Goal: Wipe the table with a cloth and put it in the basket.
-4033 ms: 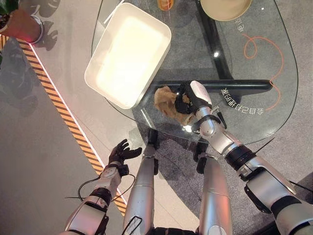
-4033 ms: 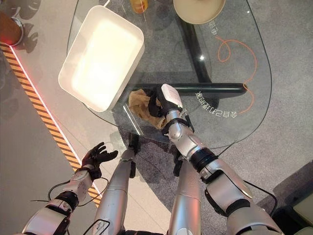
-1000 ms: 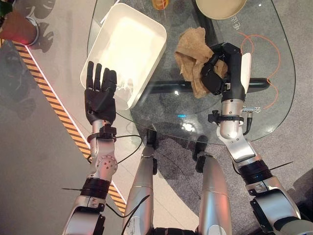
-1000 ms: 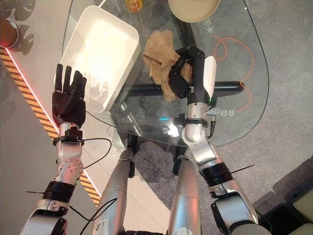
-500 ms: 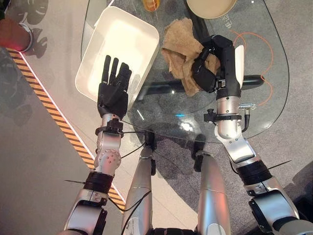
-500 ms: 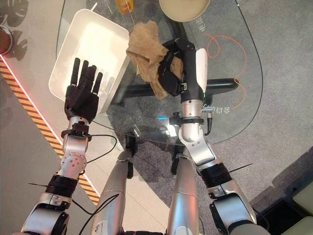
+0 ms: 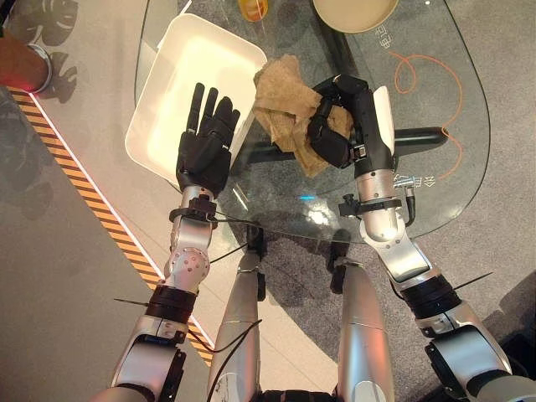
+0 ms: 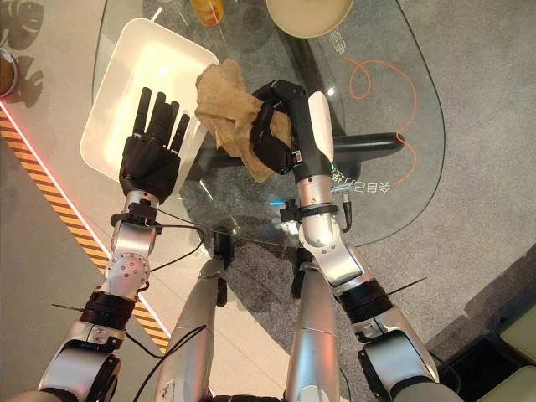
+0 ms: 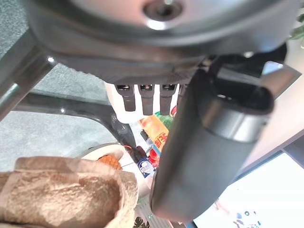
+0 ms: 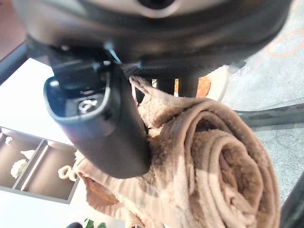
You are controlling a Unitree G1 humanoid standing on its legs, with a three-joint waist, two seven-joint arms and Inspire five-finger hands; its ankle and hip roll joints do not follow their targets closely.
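A crumpled brown cloth (image 7: 280,92) is held over the glass table (image 7: 419,167), just right of the white basket (image 7: 172,79). My right hand (image 7: 335,134) is shut on the cloth, whose loose end spreads toward the basket's right rim. In the right wrist view the rolled cloth (image 10: 213,156) sits pressed against the thumb (image 10: 109,123). My left hand (image 7: 205,151) is open with straight fingers, raised over the basket's near right edge and holding nothing. The left wrist view looks past its thumb (image 9: 209,142) to the cloth (image 9: 61,199).
A beige bowl (image 7: 356,12) and an orange object (image 7: 254,8) stand at the table's far edge. An orange loop (image 7: 427,75) lies on the glass at the right. A striped floor line (image 7: 92,201) runs to the left, and a pot (image 7: 21,63) stands beyond it.
My right hand has carried the cloth from the table's near edge up and a little farther across the table. My left hand rose from about table height to the basket's near edge.
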